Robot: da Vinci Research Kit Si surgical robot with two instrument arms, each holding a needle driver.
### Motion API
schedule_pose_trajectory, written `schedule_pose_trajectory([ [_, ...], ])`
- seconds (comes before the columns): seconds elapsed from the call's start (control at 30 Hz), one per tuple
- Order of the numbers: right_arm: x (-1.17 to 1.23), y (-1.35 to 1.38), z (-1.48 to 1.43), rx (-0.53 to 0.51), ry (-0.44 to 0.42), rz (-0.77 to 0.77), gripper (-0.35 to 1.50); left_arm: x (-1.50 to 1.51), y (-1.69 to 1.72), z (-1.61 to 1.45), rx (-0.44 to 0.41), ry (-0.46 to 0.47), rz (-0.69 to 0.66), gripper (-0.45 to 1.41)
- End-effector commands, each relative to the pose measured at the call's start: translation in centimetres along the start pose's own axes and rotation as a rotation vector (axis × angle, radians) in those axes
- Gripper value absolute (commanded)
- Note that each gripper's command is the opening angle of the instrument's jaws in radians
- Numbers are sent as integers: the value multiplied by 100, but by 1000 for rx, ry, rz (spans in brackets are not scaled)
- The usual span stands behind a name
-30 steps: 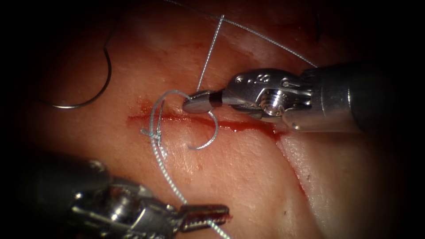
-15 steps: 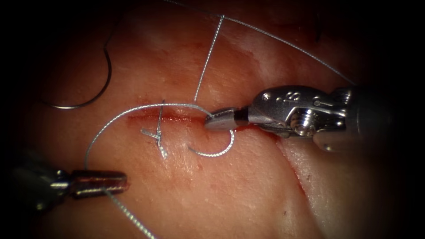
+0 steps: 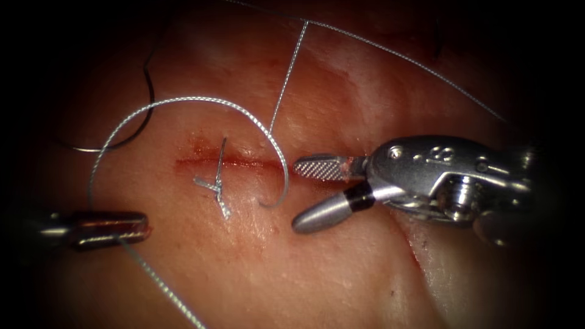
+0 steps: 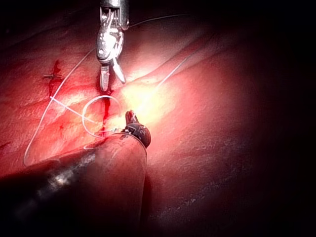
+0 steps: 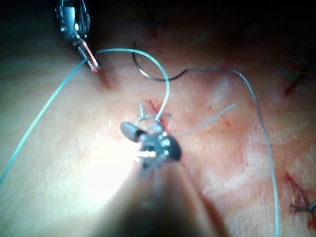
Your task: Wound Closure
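Letting go: the right tool (image 3: 308, 192) now gapes empty beside the cut (image 3: 225, 162), thread (image 3: 183, 102) freed, while the left tool (image 3: 116, 228) stays clamped on it; needle (image 3: 131, 131) lies loose above the cut.

Lighting, as I find it at my station: in the endoscope view a warm pool of light sits on the middle of the tissue (image 3: 317, 268) and fades on every side into a dark surround (image 3: 24, 36). Both my wrist views carry one hard white glare patch. What lies in the dark, I cannot tell.
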Motion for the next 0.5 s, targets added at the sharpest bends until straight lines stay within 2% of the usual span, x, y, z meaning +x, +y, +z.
schedule_pose_trajectory([
  [0.03, 14, 10, 4, -11, 26, -12, 101, 0, 5, 10, -4, 8, 7, -45],
  [0.07, 22, 14, 3, -19, 35, -34, 76, 2, 6, 13, -5, 11, 7, -45],
  [0.1, 30, 20, 2, -24, 40, -48, 24, 4, 8, 18, -8, 18, 7, -45],
  [0.13, 36, 25, 3, -31, 46, -54, -16, 6, 9, 21, -8, 21, 8, -45],
  [0.17, 45, 39, 7, -47, 56, -61, -35, 10, 13, 31, -12, 32, 15, -45],
  [0.27, 47, 69, 24, -85, 62, -75, -35, 18, 17, 42, -23, 41, 24, -45],
  [0.33, 38, 100, 47, -113, 64, -91, -35, 20, 17, 43, -25, 46, 25, -45],
  [0.4, 35, 107, 52, -120, 65, -94, -35, 20, 18, 43, -26, 46, 25, -45],
  [0.43, 26, 122, 64, -136, 66, -103, -35, 19, 18, 42, -26, 47, 32, -45],
  [0.5, 21, 128, 69, -142, 66, -108, -35, 19, 18, 42, -26, 48, 32, -45],
])
